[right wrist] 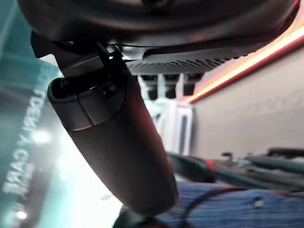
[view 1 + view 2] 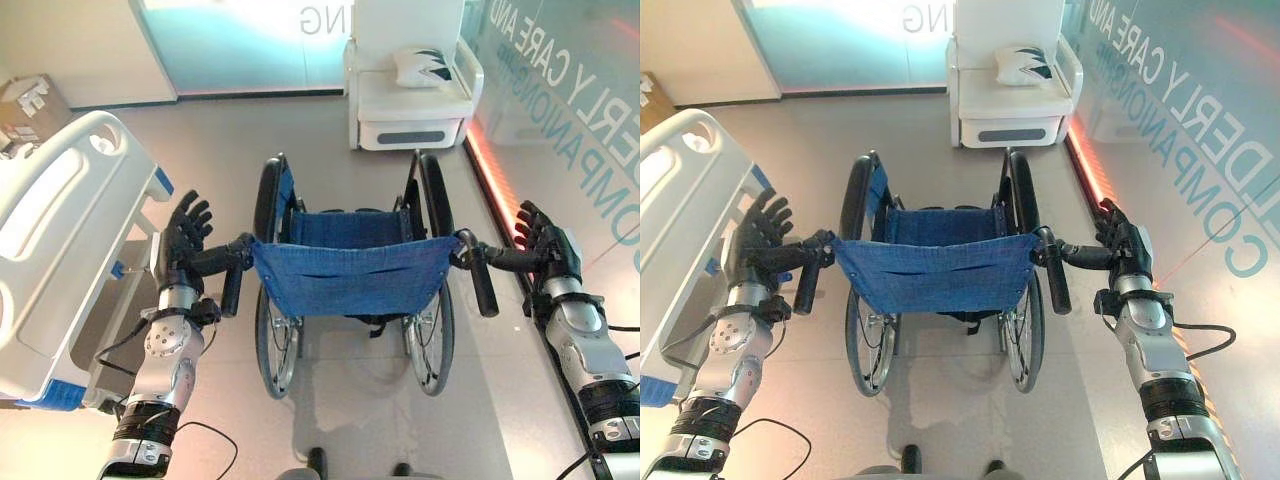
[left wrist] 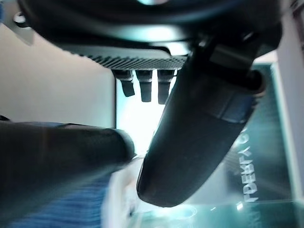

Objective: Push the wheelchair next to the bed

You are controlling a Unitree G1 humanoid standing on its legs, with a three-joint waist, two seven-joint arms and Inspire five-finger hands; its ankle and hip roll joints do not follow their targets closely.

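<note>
The wheelchair [image 2: 348,290] stands in the middle of the floor [image 2: 500,400], right in front of the robot, facing away toward twelve o'clock. The bed [image 2: 60,250] is at nine o'clock from it, with a strip of floor between them, so they are near but not side by side. I think the push is just starting, and most of the job is still to do. The chair has to roll over toward nine o'clock until it sits right by the bed.

The left hand [image 2: 186,232] is at the left push handle [image 2: 232,285], at about nine o'clock from the seat. Its fingers are spread and straight, not wrapped around the handle. The right hand [image 2: 537,236] is at the right push handle [image 2: 482,280], at about three o'clock. Its fingers are straight too, with the palm near the bar.

The chair's back is floppy blue cloth that sags a little. The frame is thin shiny metal, and the big wheels are round with skinny spokes and black tires. The handles are black and look rubbery. The bed end is smooth white plastic with round corners and blue bits. At twelve o'clock sits a blocky white armchair [image 2: 412,95] with a soft pillow [image 2: 420,65] on it. The floor is smooth and shiny.
</note>
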